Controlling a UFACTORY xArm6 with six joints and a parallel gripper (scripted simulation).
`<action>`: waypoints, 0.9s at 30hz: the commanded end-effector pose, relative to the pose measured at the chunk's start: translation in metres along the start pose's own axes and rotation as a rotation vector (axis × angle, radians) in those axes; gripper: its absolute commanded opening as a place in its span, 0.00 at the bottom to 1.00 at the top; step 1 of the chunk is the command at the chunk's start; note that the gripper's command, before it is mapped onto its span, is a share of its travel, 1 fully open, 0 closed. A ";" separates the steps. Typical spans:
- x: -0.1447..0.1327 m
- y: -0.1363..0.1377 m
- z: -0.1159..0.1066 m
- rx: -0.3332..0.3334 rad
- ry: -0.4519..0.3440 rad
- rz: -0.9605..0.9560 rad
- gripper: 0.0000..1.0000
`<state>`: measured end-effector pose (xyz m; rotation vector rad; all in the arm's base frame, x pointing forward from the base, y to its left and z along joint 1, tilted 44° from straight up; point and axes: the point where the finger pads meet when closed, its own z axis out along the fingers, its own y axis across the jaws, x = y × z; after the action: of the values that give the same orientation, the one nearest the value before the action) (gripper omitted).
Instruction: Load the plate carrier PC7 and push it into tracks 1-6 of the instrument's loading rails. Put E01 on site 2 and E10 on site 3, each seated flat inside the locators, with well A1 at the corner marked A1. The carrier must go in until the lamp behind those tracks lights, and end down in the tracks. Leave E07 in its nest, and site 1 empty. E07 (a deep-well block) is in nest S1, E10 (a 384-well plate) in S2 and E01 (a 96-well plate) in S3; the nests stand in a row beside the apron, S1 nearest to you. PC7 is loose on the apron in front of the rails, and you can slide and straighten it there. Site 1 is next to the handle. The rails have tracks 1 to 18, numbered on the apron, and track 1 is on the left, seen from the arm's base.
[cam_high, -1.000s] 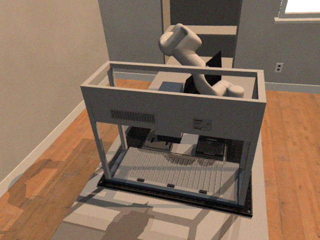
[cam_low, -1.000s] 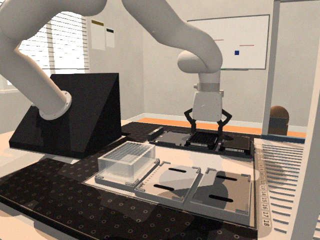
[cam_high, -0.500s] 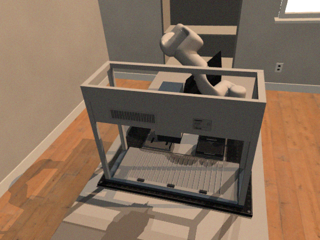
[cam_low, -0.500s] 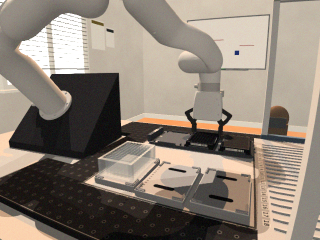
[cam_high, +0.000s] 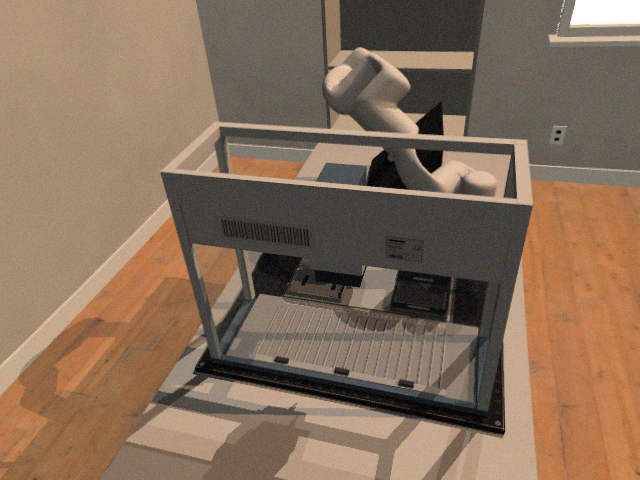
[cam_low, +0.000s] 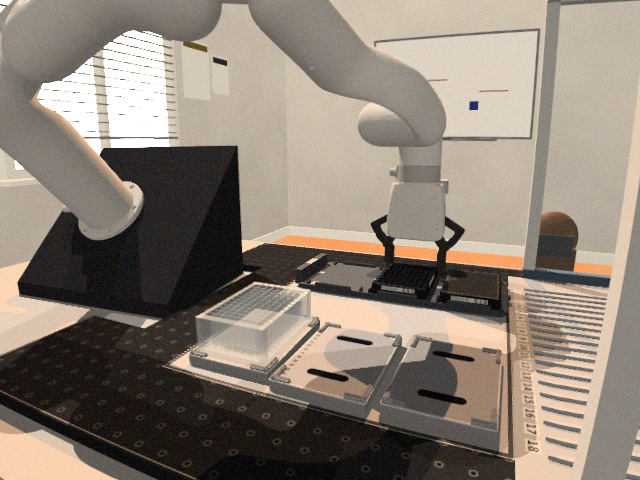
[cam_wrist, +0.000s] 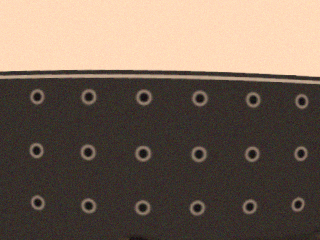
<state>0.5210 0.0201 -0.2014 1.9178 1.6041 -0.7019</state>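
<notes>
Top view: white arm (cam_high: 385, 98) (cam_low: 361, 67) at upper centre, behind the grey frame (cam_high: 330, 206) (cam_low: 541, 155) — carrier partly visible right of centre, low, beside the ribbed rails (cam_high: 356, 341) (cam_low: 563, 356).

Exterior: pincer (cam_low: 415, 264) right of centre, spread wide, fingertips down at the middle plate (cam_low: 405, 279) on the carrier (cam_low: 341, 276). Another dark plate (cam_low: 473, 285) sits on the carrier's right part; left part bare. Clear deep-well block (cam_low: 253, 322) in its nest, centre-left; two bare nests (cam_low: 338, 361) (cam_low: 444, 379), lower centre and lower right.

Wrist: dark perforated board (cam_wrist: 170, 180), pale surface above — pincer state can't be told here.
</notes>
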 end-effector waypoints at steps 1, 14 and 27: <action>0.002 0.002 -0.002 -0.004 0.002 0.001 1.00; 0.010 0.002 -0.002 -0.004 0.003 0.001 1.00; 0.018 0.002 -0.002 -0.004 0.003 0.001 1.00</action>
<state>0.5236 0.0316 -0.2125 1.9179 1.6040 -0.7016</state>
